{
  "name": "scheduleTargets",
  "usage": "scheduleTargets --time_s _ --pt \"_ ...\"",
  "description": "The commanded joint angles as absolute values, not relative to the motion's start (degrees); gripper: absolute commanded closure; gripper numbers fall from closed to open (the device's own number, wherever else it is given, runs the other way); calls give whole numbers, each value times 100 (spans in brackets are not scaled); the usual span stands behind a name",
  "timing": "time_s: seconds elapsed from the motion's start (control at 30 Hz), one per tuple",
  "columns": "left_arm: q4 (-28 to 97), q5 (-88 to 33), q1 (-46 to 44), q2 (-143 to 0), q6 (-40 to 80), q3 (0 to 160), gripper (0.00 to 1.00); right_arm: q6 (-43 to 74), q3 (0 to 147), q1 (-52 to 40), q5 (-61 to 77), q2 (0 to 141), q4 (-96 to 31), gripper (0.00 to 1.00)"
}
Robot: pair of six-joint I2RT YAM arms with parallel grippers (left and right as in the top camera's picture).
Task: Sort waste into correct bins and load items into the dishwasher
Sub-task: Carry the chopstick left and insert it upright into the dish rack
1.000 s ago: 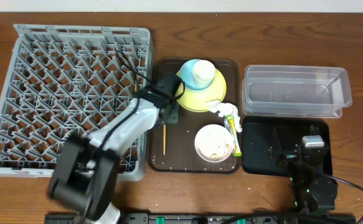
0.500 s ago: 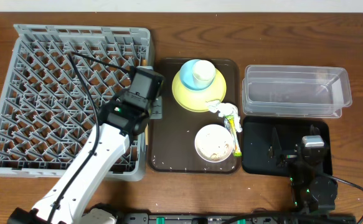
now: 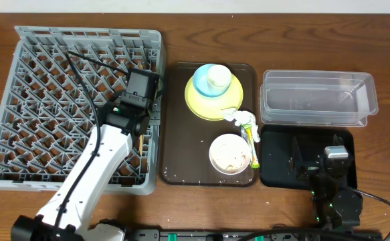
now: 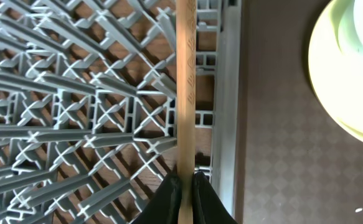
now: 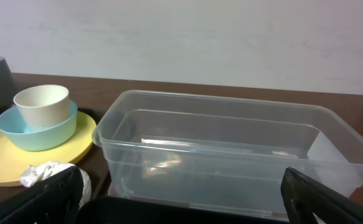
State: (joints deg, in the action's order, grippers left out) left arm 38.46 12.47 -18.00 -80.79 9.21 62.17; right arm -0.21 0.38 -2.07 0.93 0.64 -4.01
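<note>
Rack [image 3: 21,100] has nothing loaded yet. Left gripper [image 4: 182,182] is pinching a chopstick [image 4: 186,87] over the rack's right edge. Plate [image 3: 198,104], cup [image 3: 215,77], crumb-filled bowl [image 3: 229,152], tissue [image 3: 233,115] and wrapper [image 3: 251,144] all sit on the brown tray [image 3: 174,154]. Tub [image 3: 315,100] and black tray [image 3: 275,171] hold nothing. Right gripper [image 3: 315,157] is spread wide over the black tray. Barely started, I'd say.

The brown serving tray [image 3: 188,154] carries one yellow plate [image 3: 201,104], one light blue bowl [image 3: 201,77], one cream cup [image 3: 217,77], one white bowl [image 3: 229,152], one crumpled tissue [image 3: 235,115] and one yellow-green wrapper [image 3: 251,144]. Left of it are one grey dish rack [image 3: 87,31] and one visible wooden chopstick [image 4: 185,93]. Right of it are one clear tub [image 3: 318,77] and one black tray [image 3: 275,161].
</note>
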Motion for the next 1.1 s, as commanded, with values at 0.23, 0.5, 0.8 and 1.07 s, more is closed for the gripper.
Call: scheduleTargets --time_s 0.23,0.5,0.8,1.07 --pt "3854 1181 -1769 -8862 604 6248 92 60 32 -117 137 38 -423 1" --pt "3854 1181 -1769 -8903 604 6250 71 62 32 -117 137 38 -423 1" --pt "3905 1155 -1769 -8401 843 6250 65 60 32 -117 137 38 -423 1" --pt "3920 1160 -1769 -7360 845 6250 18 60 32 -117 137 38 -423 1"
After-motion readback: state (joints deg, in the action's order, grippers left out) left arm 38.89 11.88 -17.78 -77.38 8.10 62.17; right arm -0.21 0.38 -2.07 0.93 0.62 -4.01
